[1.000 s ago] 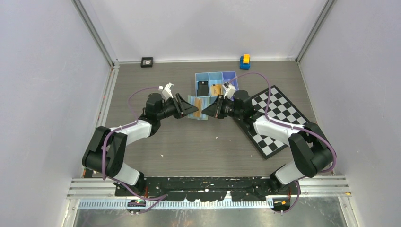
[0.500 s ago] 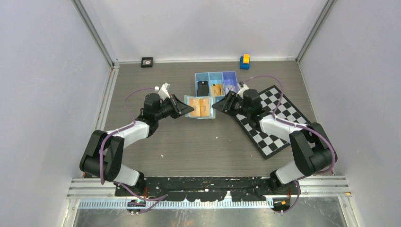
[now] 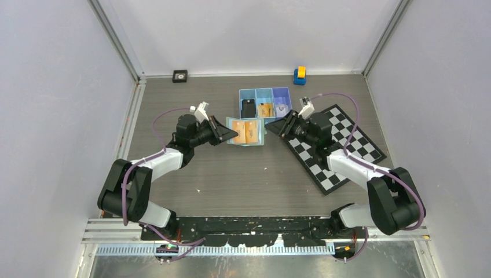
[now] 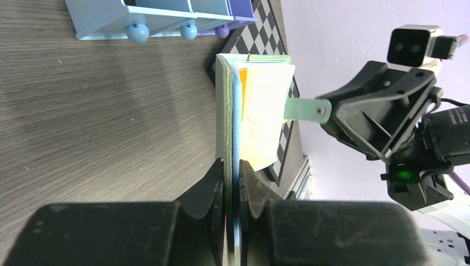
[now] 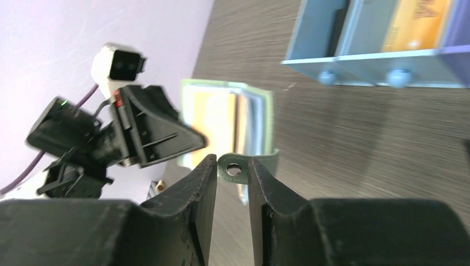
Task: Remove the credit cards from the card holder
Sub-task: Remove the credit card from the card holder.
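The sage-green card holder (image 3: 248, 133) is open between my grippers, with a gold-orange card (image 3: 244, 130) showing on its pale blue inner faces. My left gripper (image 3: 230, 134) is shut on its left edge; in the left wrist view (image 4: 233, 169) the holder (image 4: 226, 111) stands on edge with an orange card (image 4: 242, 83) and a pale card (image 4: 266, 111) inside. My right gripper (image 3: 273, 129) is slightly open, and the holder's side tab (image 5: 235, 166) sits just at its fingertips (image 5: 231, 166). A black card (image 3: 248, 108) and a gold card (image 3: 266, 109) lie in the blue tray (image 3: 265, 91).
The blue three-compartment tray stands just behind the holder. A checkerboard (image 3: 341, 145) lies under my right arm. A yellow-and-blue toy (image 3: 299, 75) and a small black object (image 3: 180, 75) sit by the back wall. Walls close in both sides.
My right gripper has drawn back to the right. The card holder has spread open and sits in about the same place. My left gripper has shifted slightly, and closed on it.
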`<act>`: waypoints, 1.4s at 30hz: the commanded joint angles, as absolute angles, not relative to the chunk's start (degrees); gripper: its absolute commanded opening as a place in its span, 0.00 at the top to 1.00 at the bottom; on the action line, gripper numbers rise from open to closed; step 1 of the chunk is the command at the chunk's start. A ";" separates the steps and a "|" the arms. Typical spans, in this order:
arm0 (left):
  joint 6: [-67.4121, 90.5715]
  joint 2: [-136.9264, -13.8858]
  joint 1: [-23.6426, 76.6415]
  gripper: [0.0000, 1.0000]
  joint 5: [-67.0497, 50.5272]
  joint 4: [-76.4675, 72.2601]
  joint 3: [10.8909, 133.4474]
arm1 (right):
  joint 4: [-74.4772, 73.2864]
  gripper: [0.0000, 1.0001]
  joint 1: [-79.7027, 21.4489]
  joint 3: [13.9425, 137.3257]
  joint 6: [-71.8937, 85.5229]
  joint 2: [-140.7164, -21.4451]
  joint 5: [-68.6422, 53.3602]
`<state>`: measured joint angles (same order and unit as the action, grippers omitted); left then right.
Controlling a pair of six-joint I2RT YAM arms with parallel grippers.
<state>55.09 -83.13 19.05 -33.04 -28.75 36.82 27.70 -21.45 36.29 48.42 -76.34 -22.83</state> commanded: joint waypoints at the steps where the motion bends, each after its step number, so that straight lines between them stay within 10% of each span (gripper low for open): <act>1: 55.17 -83.64 19.05 1.00 -34.47 -31.76 37.02 | 36.90 0.69 -25.31 37.30 47.38 -76.73 -29.62; 20: 60.81 -87.66 20.92 1.00 -41.17 -45.63 37.00 | 27.30 0.68 -29.08 44.55 46.05 -86.84 -28.02; 42: 66.77 -90.47 21.45 1.00 -45.07 -57.26 36.65 | 49.23 0.64 -25.12 40.43 59.29 -90.88 -37.86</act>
<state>65.65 -90.65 21.04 -43.16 -50.65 36.62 43.16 -25.06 40.69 57.39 -90.43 -35.99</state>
